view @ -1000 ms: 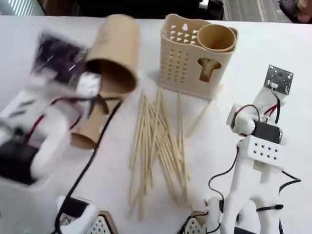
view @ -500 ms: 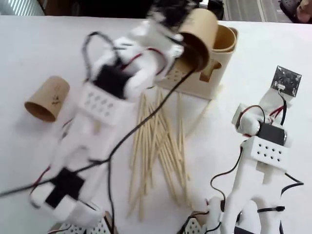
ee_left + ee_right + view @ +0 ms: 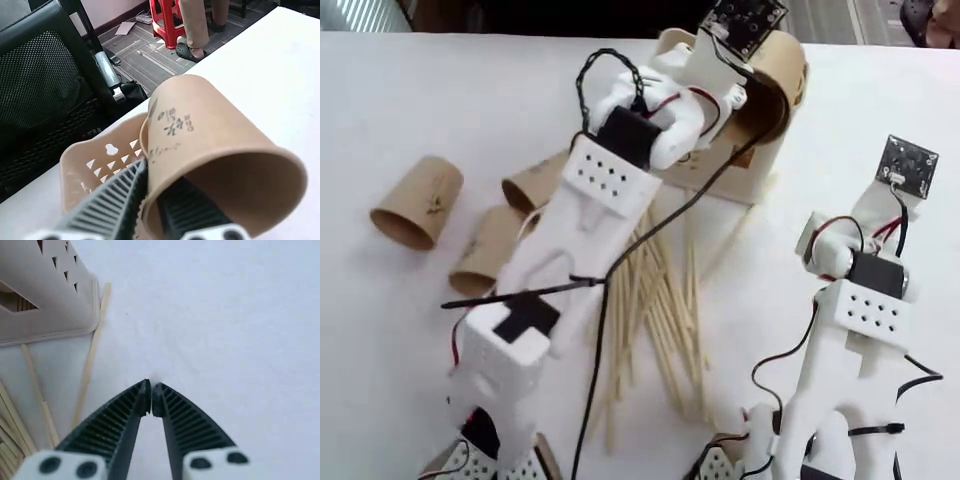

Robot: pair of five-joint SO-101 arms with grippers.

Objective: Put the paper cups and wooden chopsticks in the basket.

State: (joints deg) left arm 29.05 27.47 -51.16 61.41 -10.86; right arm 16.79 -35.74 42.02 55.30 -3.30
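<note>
Office-like workroom, black mesh chair (image 3: 45,85), red plastic stool (image 3: 165,25), tiled floor (image 3: 145,55), white work table (image 3: 280,65).

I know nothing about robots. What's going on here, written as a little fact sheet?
Left pincer: shut on a brown paper cup, one finger inside it, held over the beige perforated plastic basket
Right pincer: shut, empty, low over the white table beside the basket
Loose cups: three more brown paper cups lying on their sides on the table
Chopsticks: pale wooden chopsticks piled on the table in front of the basket
</note>
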